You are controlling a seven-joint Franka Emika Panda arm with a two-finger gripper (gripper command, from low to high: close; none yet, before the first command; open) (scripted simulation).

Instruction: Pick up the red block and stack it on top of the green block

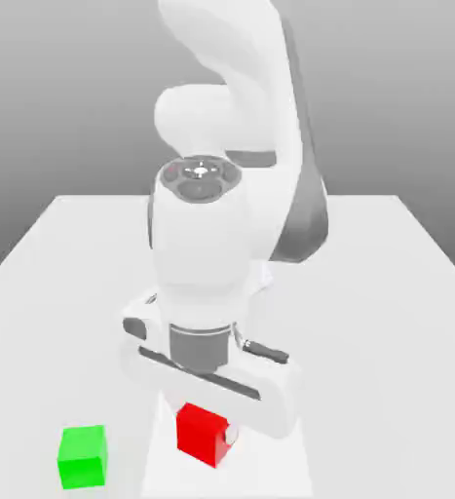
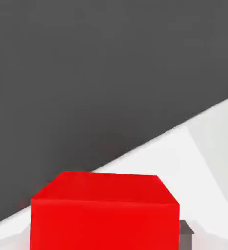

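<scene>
The red block (image 1: 203, 434) sits clamped inside the gripper (image 1: 208, 437).

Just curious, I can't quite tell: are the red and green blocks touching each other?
Apart. The exterior view shows the red block to the right of the green block, with a clear strip of bare white table between them.

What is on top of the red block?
The robot's gripper comes down over the red block, shut on its sides. The white hand covers the block's top in the exterior view, so what touches it there cannot be seen. The green block sits apart.
</scene>
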